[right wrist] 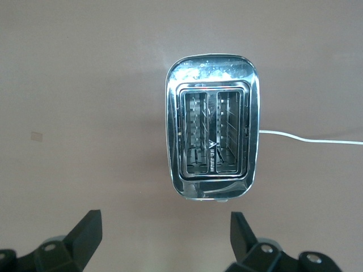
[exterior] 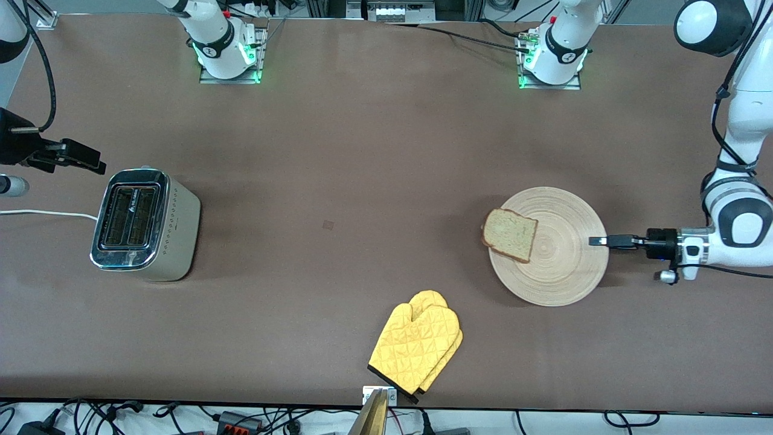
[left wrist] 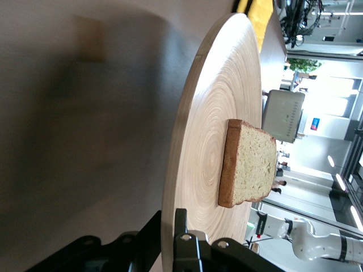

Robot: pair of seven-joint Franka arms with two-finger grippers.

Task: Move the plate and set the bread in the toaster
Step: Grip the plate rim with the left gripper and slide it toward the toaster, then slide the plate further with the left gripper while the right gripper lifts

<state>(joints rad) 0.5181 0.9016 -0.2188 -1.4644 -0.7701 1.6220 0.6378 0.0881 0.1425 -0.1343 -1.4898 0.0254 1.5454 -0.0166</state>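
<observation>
Brown surface [exterior: 362, 181]: plate [exterior: 561, 266] rim clamped by left claw [exterior: 599, 241]; bread [exterior: 509, 234] is best kept level. Right claw [right wrist: 164, 226], wide, waits above toaster [right wrist: 212, 141].

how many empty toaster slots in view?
2, side by side in the chrome top of the toaster, at the right arm's end of the table; the right wrist view shows both empty. The bread lies on the plate.

Brown table [exterior: 362, 151]. Toaster [exterior: 145, 223] near right arm's end; plate [exterior: 561, 266] near left arm's end; yellow mitt [exterior: 416, 347] by front edge, mid-table.
</observation>
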